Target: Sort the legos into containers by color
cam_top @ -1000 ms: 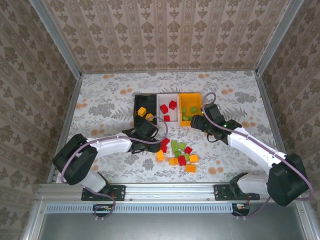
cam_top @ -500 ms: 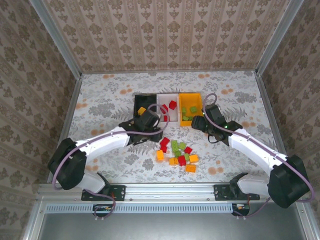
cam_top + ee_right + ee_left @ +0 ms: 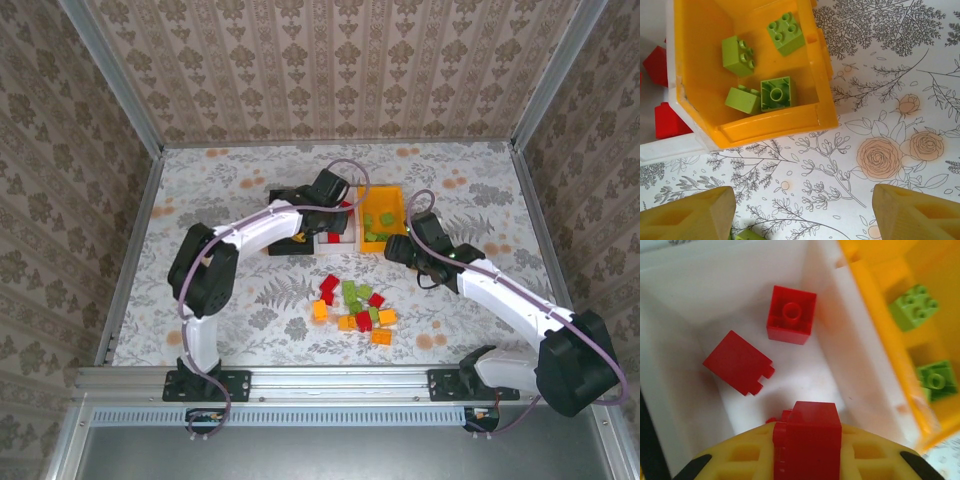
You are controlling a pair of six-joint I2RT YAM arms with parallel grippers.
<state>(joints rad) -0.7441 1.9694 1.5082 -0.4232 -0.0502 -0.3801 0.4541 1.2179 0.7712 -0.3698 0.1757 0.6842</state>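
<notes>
My left gripper point(image 3: 334, 203) hangs over the white container point(image 3: 715, 285), shut on a red lego point(image 3: 807, 437) pinched between its yellow fingers point(image 3: 735, 460). Three more red legos point(image 3: 791, 315) lie on that container's floor. The orange container point(image 3: 705, 25) beside it holds several light green legos point(image 3: 775, 93). My right gripper point(image 3: 800, 215) is open over bare table just in front of the orange container, nothing between its fingers. The black container point(image 3: 277, 246) is largely hidden under my left arm. A loose pile of red, orange and green legos point(image 3: 355, 305) lies on the table nearer the arms.
The three containers stand side by side mid-table, black, white point(image 3: 340, 240), orange point(image 3: 392, 195). A green lego point(image 3: 750, 235) lies just by my right gripper's left finger. Patterned walls and metal rails enclose the floral table top.
My left arm has swung from beside the pile, past the black container, to above the white one, carrying a red lego. The right arm has hardly moved.
</notes>
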